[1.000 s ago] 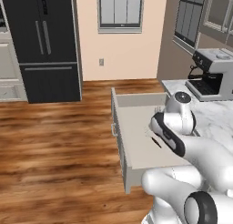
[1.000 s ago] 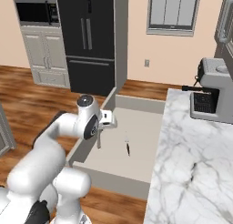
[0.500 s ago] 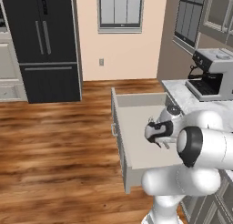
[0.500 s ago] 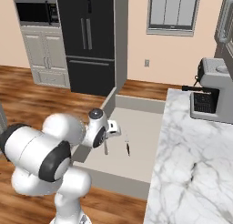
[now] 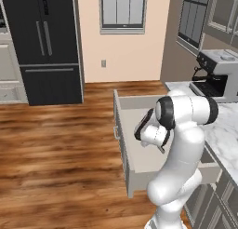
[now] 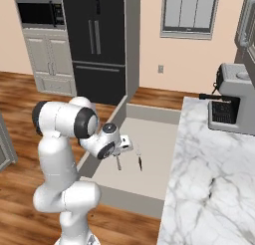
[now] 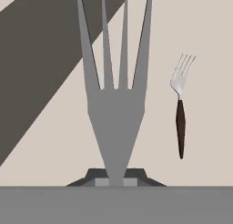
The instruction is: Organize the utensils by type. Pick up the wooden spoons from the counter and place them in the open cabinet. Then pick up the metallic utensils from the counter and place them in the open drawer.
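The gripper (image 7: pixel 116 180) is clamped on the grey-silver fork (image 7: pixel 113 100), tines pointing away from the hand, hanging above the floor of the open drawer (image 5: pixel 139 163); on that floor, just beside the held fork, lies the black-handled fork (image 7: pixel 180 110). Let go from this height, I judge the fork could bounce, strike the black-handled one, or skid against the drawer wall, since it hangs clear of the floor. No brand, label or writing can be read anywhere
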Motion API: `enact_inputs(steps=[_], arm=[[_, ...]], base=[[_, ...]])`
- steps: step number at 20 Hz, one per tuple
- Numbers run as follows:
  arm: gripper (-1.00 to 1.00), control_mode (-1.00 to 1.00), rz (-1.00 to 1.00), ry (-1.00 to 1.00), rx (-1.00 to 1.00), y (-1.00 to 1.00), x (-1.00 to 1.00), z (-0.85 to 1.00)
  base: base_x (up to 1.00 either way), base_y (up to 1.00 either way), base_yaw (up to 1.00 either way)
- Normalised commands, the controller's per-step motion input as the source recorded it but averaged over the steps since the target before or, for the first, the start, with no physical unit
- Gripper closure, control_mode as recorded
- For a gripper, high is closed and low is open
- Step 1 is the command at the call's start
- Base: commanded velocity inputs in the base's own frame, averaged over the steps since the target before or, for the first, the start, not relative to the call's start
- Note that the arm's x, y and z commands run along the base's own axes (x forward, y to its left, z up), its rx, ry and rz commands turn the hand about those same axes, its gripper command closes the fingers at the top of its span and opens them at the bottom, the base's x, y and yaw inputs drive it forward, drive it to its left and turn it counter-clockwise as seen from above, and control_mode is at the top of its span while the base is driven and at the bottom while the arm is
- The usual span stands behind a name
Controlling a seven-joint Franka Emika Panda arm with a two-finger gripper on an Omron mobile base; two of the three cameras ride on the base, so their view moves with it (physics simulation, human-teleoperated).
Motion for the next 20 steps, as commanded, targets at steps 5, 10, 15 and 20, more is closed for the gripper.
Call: enact_inputs(steps=[5,10,15,20], arm=[[1.00,-1.00,0.08,0.09,0.00,-0.31,0.58,-0.78],[1.00,-1.00,0.08,0.03,0.04,-0.53,0.36,-0.86],[1.00,-1.00,0.08,0.00,0.02,-0.28,0.40,-0.55],[1.00,-1.00,0.06,0.00,0.00,-0.10,0.48,-0.51]], base=[[0.00,0.00,0.00],[0.00,0.00,0.00],[0.00,0.00,0.00],[0.00,0.00,0.00]])
